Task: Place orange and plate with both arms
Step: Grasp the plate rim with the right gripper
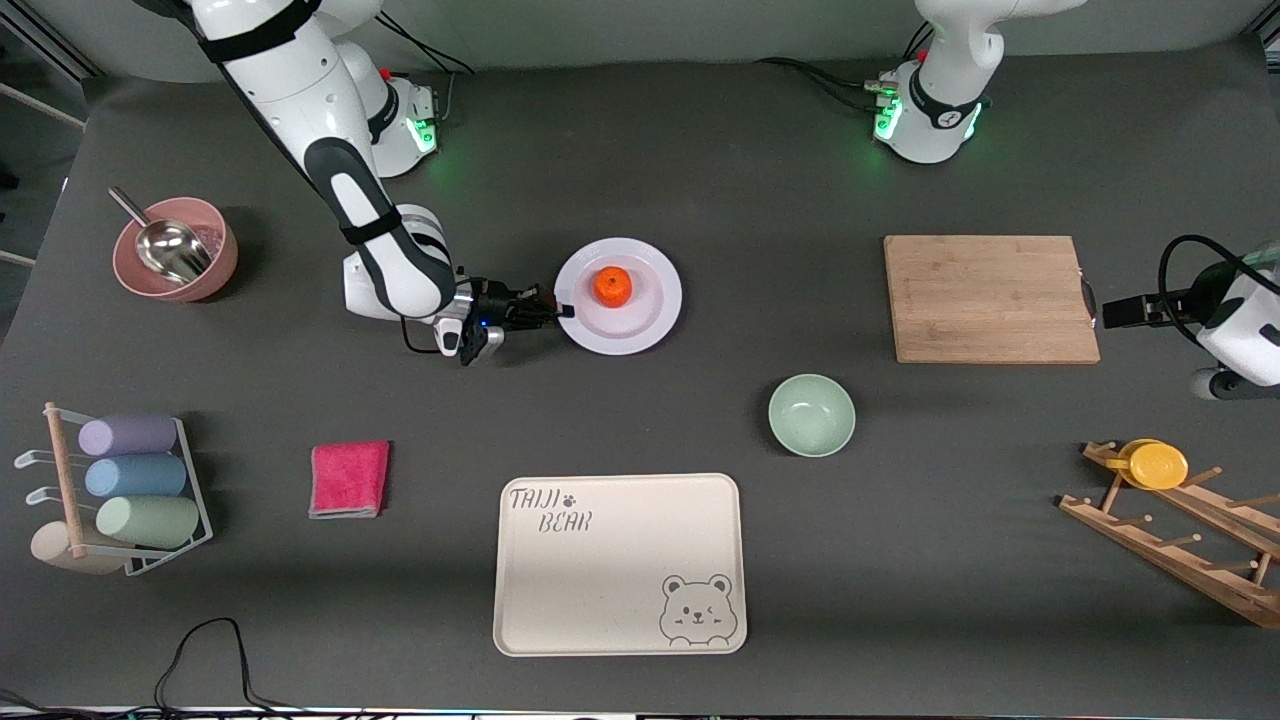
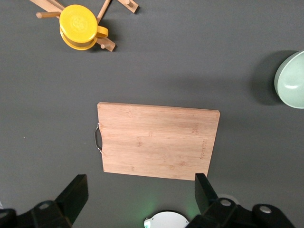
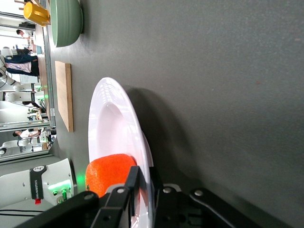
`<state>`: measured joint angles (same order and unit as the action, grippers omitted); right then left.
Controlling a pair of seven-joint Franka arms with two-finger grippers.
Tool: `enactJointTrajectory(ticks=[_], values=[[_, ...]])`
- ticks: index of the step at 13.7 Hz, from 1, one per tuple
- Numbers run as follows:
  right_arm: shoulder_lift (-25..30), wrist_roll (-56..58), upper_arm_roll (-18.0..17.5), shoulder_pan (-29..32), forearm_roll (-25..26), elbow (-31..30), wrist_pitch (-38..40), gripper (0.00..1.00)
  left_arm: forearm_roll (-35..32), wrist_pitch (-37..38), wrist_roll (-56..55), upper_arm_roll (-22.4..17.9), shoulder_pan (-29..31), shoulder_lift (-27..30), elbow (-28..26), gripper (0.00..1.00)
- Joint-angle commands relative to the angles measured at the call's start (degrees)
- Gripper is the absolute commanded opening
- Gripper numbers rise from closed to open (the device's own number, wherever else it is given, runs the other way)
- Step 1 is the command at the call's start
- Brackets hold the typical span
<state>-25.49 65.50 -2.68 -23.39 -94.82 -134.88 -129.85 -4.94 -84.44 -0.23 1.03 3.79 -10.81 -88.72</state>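
The white plate [image 1: 650, 310] [image 3: 109, 137] lies on the table's middle with the orange [image 1: 612, 285] [image 3: 107, 173] resting in it. My right gripper [image 1: 562, 311] [image 3: 146, 183] reaches in low from the right arm's end and is shut on the plate's rim, one finger above the rim beside the orange and one beneath it. My left gripper [image 2: 141, 194] is open and holds nothing; it hangs above the bare table next to the wooden cutting board [image 2: 159, 141] at the left arm's end.
A cutting board [image 1: 990, 298] lies toward the left arm's end. A pale-green bowl [image 1: 811, 414] and a cream bear tray [image 1: 620, 563] sit nearer the camera than the plate. A pink cloth [image 1: 349, 478], a pink bowl with scoop [image 1: 175, 250], a cup rack [image 1: 125, 490] and a wooden rack with a yellow cup [image 1: 1160, 465] stand around.
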Motion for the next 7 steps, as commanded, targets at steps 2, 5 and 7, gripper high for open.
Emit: enactJointTrajectory(ticks=[2, 5, 7], values=[[2.28, -3.80, -0.13, -0.16, -1.51, 0.06, -1.55, 0.00, -0.16, 0.16, 1.28, 0.20, 0.34, 0.08, -0.05, 1.00], [3.08, -5.03, -0.13, -0.08, -1.51, 0.67, -1.37, 0.00, -0.16, 0.16, 1.28, 0.20, 0.26, 0.08, -0.05, 1.00], [3.52, -5.30, -0.05, 0.01, -1.51, 1.20, -1.29, 0.00, -0.16, 0.16, 1.28, 0.20, 0.26, 0.26, -0.05, 1.00]])
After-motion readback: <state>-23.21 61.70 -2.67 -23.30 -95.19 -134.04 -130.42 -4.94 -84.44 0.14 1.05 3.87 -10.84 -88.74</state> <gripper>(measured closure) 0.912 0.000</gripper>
